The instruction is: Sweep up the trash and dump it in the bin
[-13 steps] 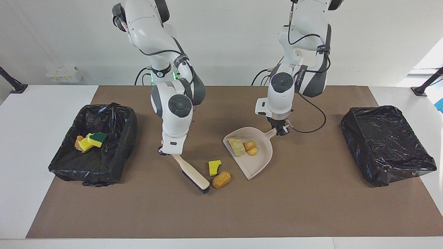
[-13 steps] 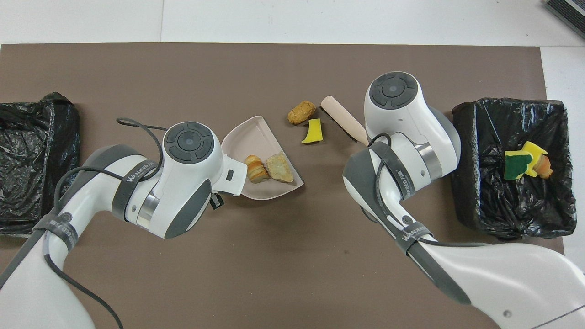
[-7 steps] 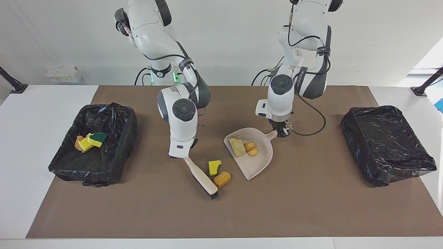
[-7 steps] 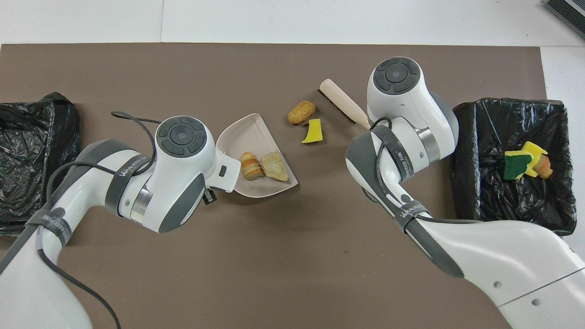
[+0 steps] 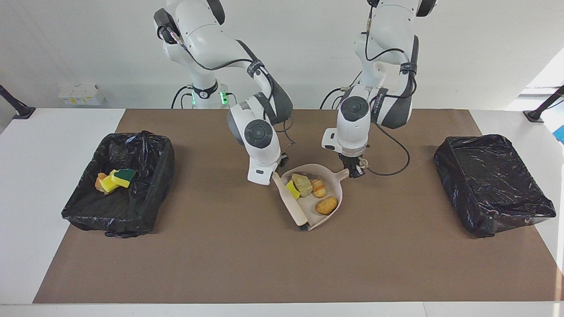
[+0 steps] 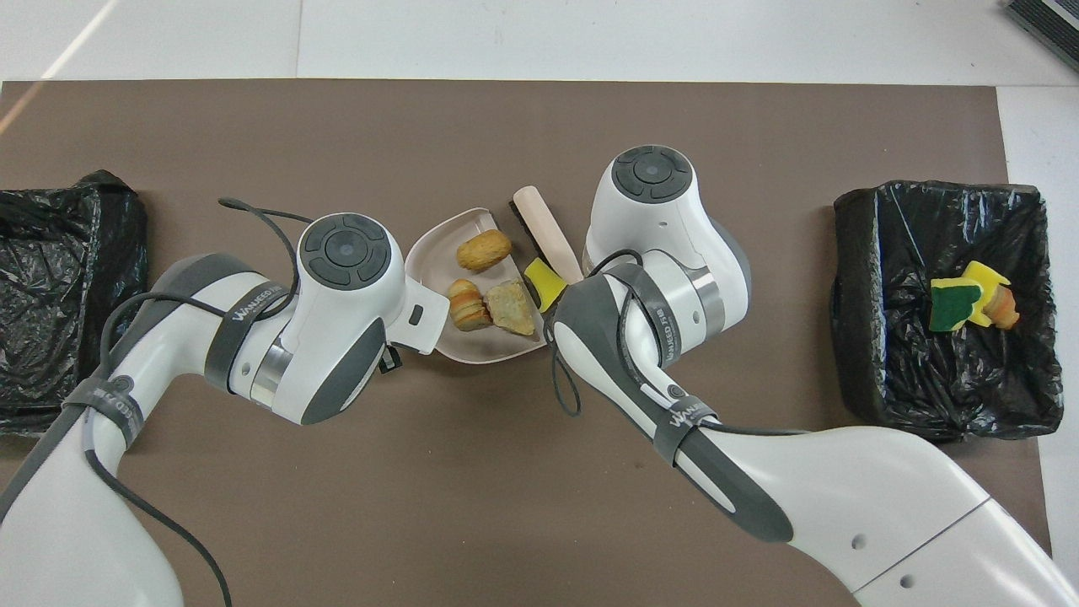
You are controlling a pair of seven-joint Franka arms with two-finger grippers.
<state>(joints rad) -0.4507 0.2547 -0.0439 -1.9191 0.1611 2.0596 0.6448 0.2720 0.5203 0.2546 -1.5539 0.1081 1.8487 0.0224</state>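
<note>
Grey band (image 6: pixel 246 314) on left arm, white lettering "WANJEED", grey band (image 6: pixel 679 418) on right arm, similar lettering, not clearly readable

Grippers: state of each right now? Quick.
Left gripper: shut on the dustpan handle.
Right gripper: shut on the brush, whose head lies along the dustpan's open edge.

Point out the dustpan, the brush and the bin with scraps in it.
dustpan (image 5: pixel 331 215), facing view, bare floor near its lip.
brush (image 5: pixel 292 207), facing view, middle of its wooden back.
bin (image 5: pixel 155 174), facing view, its black-lined wall.
</note>
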